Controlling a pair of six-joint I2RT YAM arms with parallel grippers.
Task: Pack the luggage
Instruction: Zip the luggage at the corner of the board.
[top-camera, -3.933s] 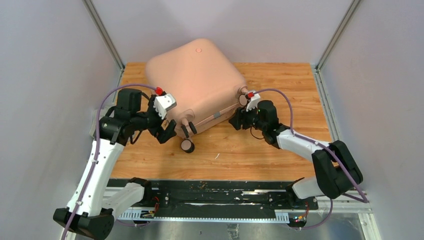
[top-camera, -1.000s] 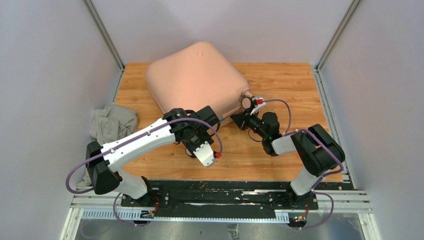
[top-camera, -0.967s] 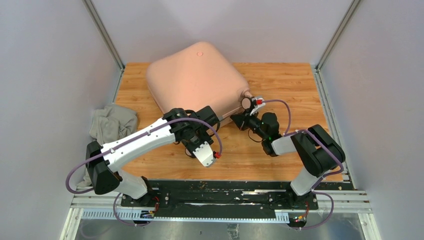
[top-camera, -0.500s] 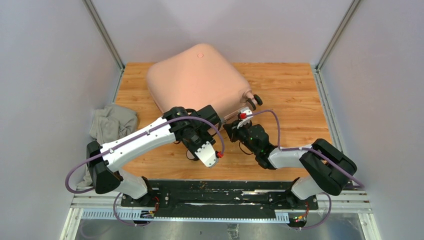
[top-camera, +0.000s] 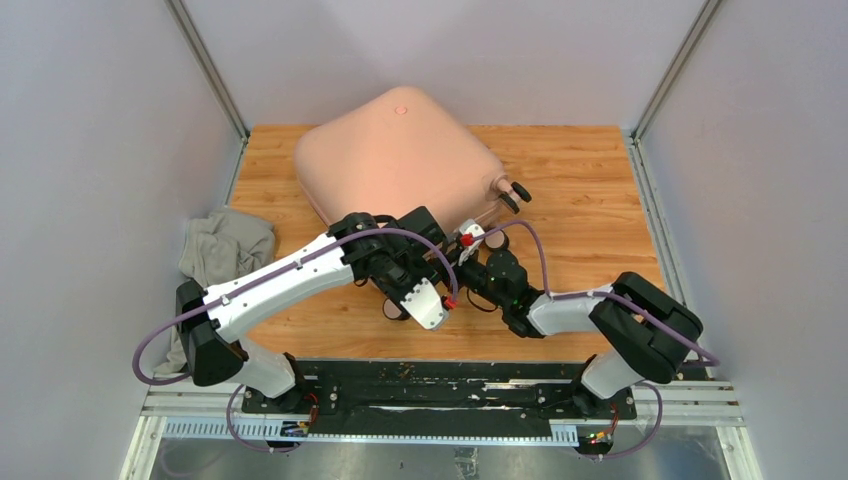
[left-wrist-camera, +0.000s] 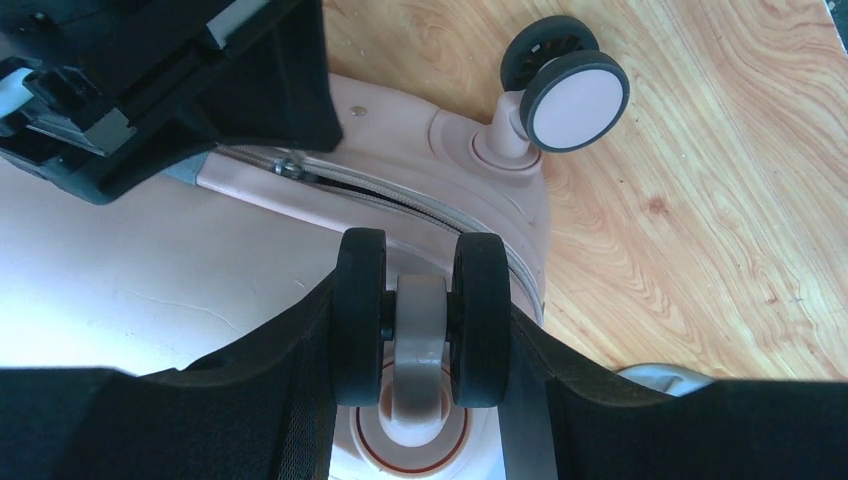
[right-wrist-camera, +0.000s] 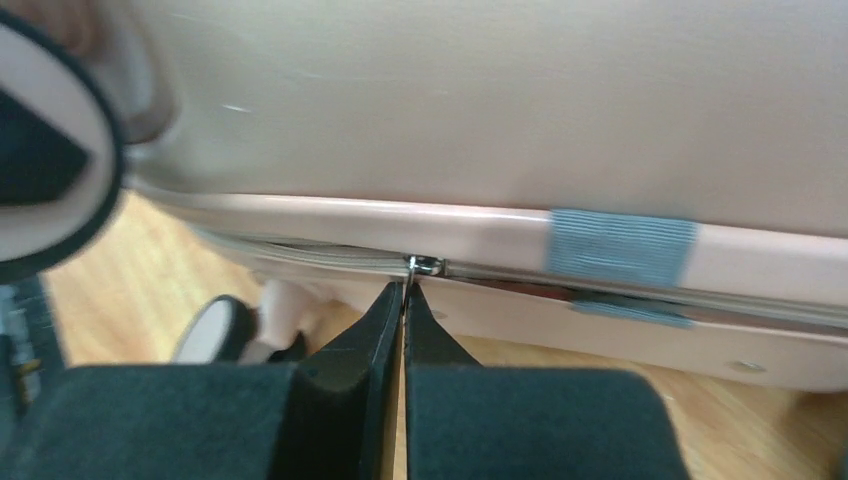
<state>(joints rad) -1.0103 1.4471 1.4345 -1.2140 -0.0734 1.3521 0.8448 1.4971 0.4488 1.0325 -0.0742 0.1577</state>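
The pale pink luggage (top-camera: 395, 155) lies closed on the wooden table (top-camera: 580, 180), wheels toward me. My left gripper (left-wrist-camera: 420, 340) is shut on one double spinner wheel (left-wrist-camera: 362, 300), a finger pressed against each black tyre. A second wheel (left-wrist-camera: 565, 85) stands free beyond it. My right gripper (right-wrist-camera: 406, 290) is shut on the metal zipper pull (right-wrist-camera: 420, 265) on the luggage's near seam, just left of a grey-blue strap patch (right-wrist-camera: 620, 245). In the top view both grippers meet at the luggage's near edge, the left gripper (top-camera: 400, 300) beside the right gripper (top-camera: 455, 268).
A crumpled grey cloth (top-camera: 225, 250) lies at the table's left edge beside the left arm. Another wheel (top-camera: 515, 192) sticks out at the luggage's right corner. Grey walls close in the table on three sides.
The right arm slid left along the luggage's near edge, from the right corner wheel to the zipper, and its jaws closed. The left gripper closed on the wheel.
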